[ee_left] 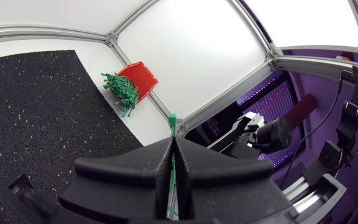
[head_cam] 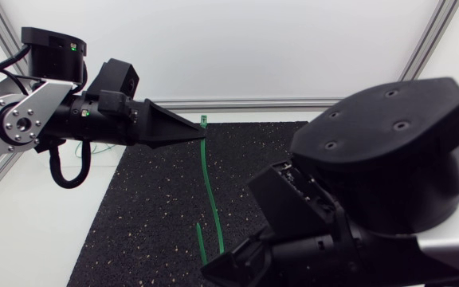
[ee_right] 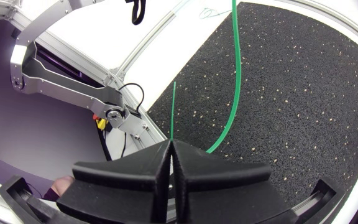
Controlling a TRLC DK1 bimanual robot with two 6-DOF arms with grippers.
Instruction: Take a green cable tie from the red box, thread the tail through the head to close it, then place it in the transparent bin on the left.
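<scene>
A long green cable tie [head_cam: 210,187] hangs stretched between my two grippers above the black mat [head_cam: 150,215]. My left gripper [head_cam: 200,134] is shut on the tie just below its head [ee_left: 173,119], which pokes out past the fingertips. My right gripper [head_cam: 228,257], low in the head view, is shut on the tail end. The thin tail tip [ee_right: 173,112] sticks out ahead of my right gripper [ee_right: 171,144], and the tie's body [ee_right: 235,81] curves up and away. The red box [ee_left: 140,79] lies tipped at the mat's edge, with several green ties [ee_left: 120,96] spilling out.
White table surface borders the mat on all sides, framed by aluminium posts. A few thin green ties [head_cam: 94,148] lie on the white area behind my left arm. My right arm's large black wrist [head_cam: 389,151] fills the right of the head view.
</scene>
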